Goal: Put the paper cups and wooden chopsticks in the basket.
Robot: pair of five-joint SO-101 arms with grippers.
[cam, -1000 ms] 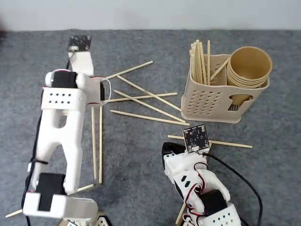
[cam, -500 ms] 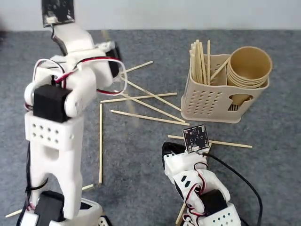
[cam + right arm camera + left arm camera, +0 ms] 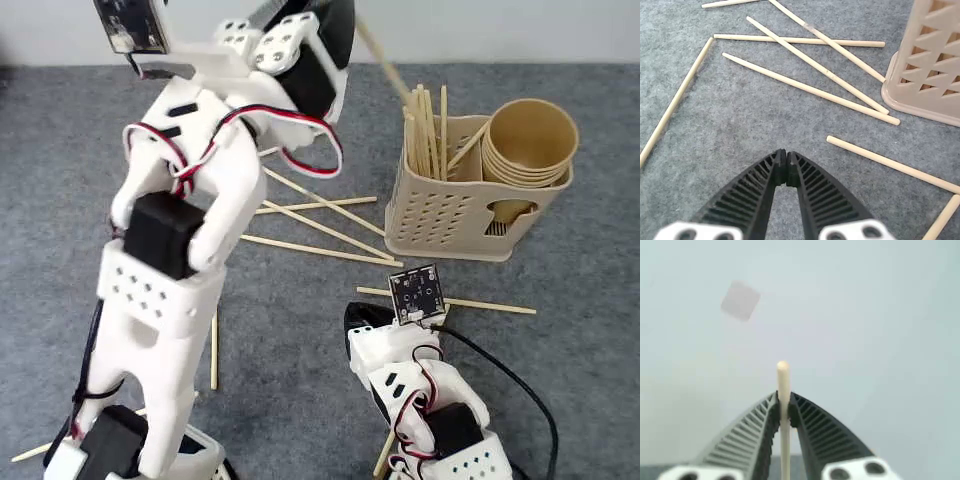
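Observation:
My left gripper (image 3: 335,30) is raised high over the back of the table, left of the basket, and is shut on one wooden chopstick (image 3: 385,62) that slants down toward the basket's rim. In the left wrist view the chopstick (image 3: 783,380) pokes out between the shut fingers of the left gripper (image 3: 783,397). The beige basket (image 3: 440,215) holds several chopsticks (image 3: 425,125) in one compartment and stacked paper cups (image 3: 530,140) in the other. My right gripper (image 3: 786,155) is shut on nothing, low over the carpet, in front of the basket (image 3: 925,75).
Several loose chopsticks (image 3: 315,248) lie crossed on the grey carpet left of the basket, seen close in the right wrist view as chopsticks (image 3: 810,87). One more chopstick (image 3: 480,303) lies just in front of the basket, beside the right arm. Another lies along the left arm's base.
The left arm has lifted from the carpet and swung up and right toward the basket, carrying a chopstick. The right arm has stayed still.

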